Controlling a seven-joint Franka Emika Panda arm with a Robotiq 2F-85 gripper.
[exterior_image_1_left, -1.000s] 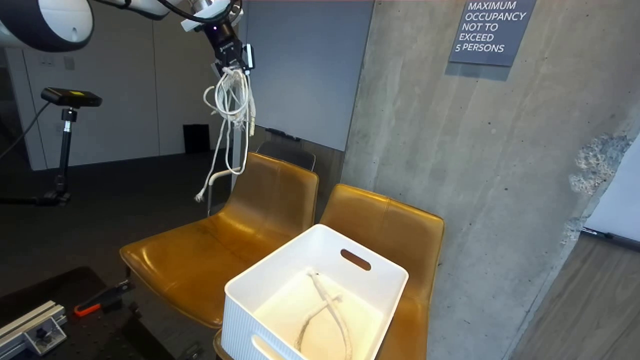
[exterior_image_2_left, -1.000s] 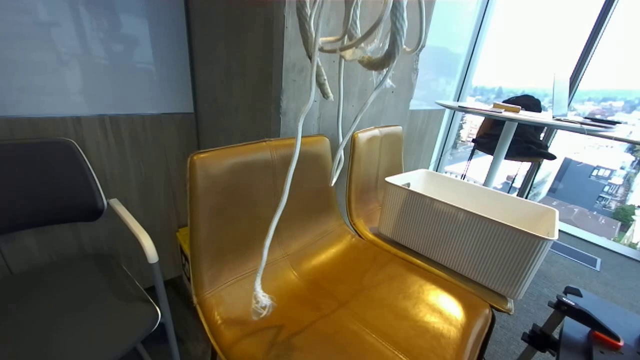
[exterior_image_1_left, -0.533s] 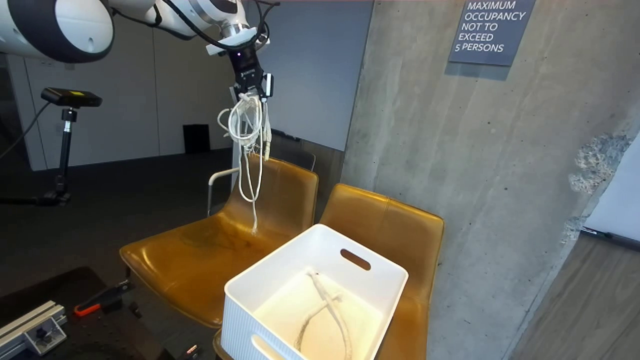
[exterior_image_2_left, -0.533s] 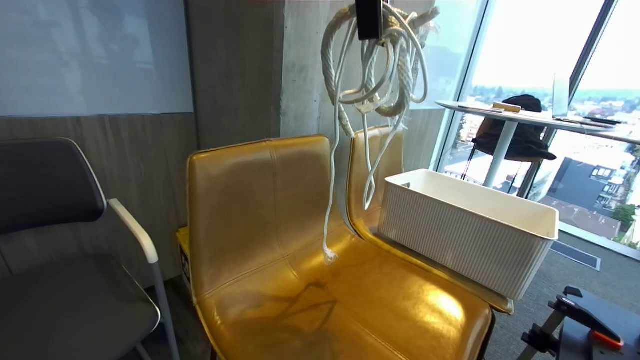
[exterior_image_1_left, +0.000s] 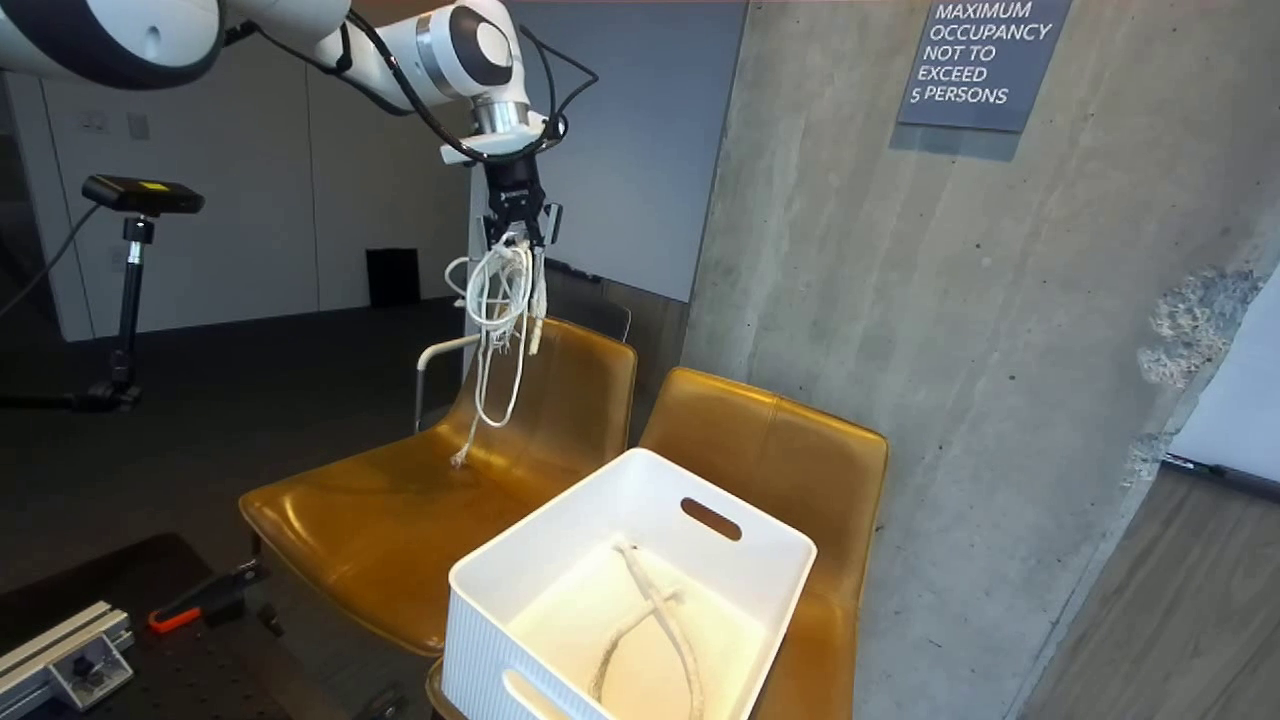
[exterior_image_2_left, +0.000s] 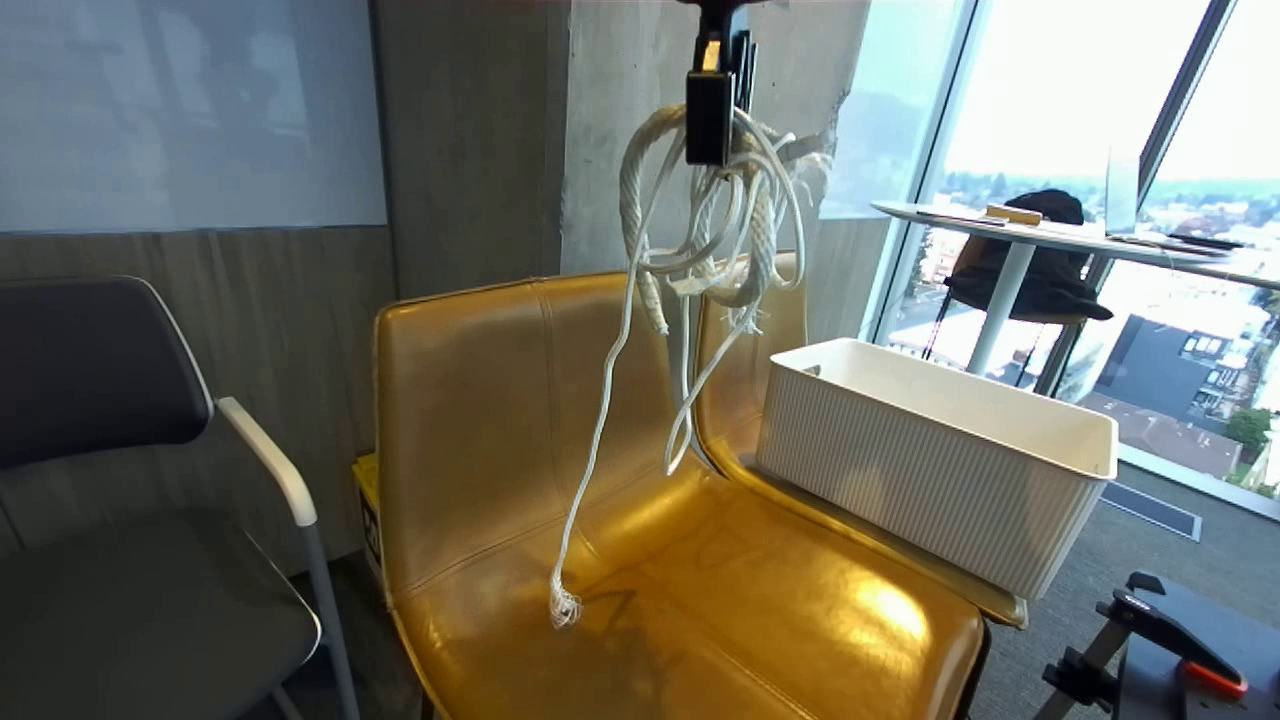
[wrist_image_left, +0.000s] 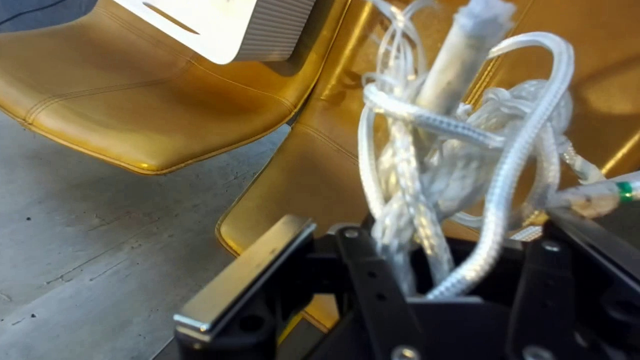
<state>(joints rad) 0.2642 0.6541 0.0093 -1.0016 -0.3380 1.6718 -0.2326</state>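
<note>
The hand (exterior_image_1_left: 520, 242) is holding a rope (exterior_image_2_left: 737, 291) above a chair (exterior_image_1_left: 370, 520), seemingly at a carrying step; the next move is probably calling for slowness, the rope dangling loose.

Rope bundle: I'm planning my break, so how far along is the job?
Looks done: the pick-up, since the rope bundle hangs from the gripper. In hand: holding it over a tan chair. Left, probably: setting it down, perhaps in the white bin, where other rope lies.

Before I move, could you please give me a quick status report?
Gripper holding rope bundle aloft. Loose tail hanging low over tan chair, contact unclear. Possible obstacle: white bin on next chair.
</note>
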